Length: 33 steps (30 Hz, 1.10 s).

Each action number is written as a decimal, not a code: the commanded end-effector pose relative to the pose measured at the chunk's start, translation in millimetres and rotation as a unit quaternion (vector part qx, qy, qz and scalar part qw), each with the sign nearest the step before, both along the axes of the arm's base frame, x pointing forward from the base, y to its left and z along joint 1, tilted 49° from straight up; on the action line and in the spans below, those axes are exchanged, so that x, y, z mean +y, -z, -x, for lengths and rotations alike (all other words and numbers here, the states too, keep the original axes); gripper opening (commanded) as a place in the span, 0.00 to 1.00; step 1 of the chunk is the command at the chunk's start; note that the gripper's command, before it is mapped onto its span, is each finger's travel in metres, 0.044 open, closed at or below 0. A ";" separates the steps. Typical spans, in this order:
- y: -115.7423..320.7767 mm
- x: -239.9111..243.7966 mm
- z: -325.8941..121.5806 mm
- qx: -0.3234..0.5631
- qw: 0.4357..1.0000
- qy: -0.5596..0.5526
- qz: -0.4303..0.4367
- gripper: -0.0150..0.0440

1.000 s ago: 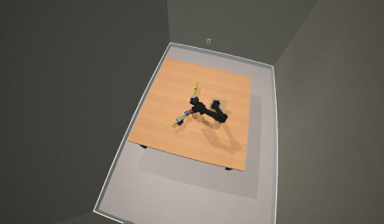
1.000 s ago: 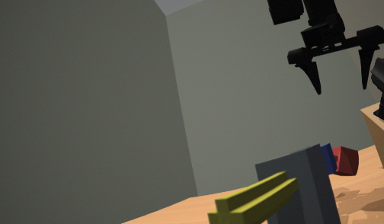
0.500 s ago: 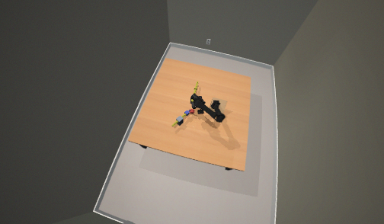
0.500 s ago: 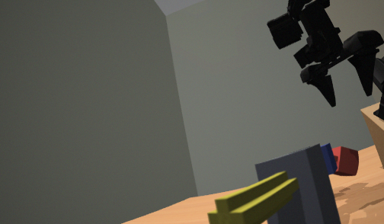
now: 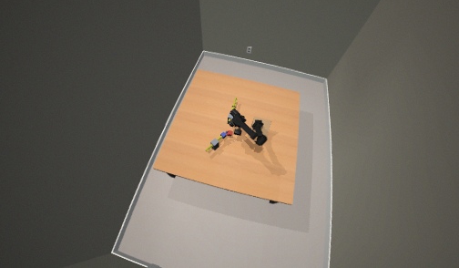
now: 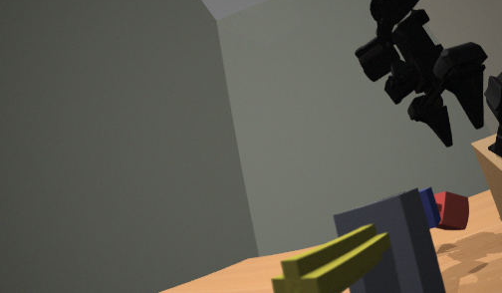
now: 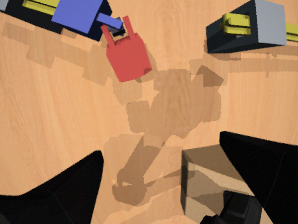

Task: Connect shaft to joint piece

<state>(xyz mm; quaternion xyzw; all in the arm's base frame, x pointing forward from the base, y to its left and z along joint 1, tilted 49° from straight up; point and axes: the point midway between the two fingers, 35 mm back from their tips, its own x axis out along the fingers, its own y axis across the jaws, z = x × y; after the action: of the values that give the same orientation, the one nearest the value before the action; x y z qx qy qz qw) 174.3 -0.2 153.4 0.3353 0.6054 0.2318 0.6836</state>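
Tool spread wide, nothing in it, up over the table | red joint piece beside the blue block | judging: straddle its sides squarely, pinch gently, swing about the hinge!

Between the red piece and the grey block runs a gap of bare wood, with nothing standing in it.
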 end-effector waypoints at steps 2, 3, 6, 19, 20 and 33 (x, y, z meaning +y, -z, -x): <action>0.6 1.7 1.0 0.010 1.000 0.010 -0.010 1.00; 0.8 1.8 1.0 0.008 1.000 0.010 -0.009 1.00; 2.9 4.2 1.7 -0.016 1.000 0.012 -0.008 1.00; 15.0 16.7 5.2 -0.156 0.988 0.019 0.005 1.00; 15.8 17.4 5.4 -0.164 0.986 0.020 0.006 1.00; 29.5 27.7 2.6 -0.167 0.986 0.017 0.015 1.00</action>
<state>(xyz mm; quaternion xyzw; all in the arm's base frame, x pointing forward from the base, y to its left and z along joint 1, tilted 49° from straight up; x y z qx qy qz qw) 171.3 20.9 131.9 0.2907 0.4781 0.2646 0.7855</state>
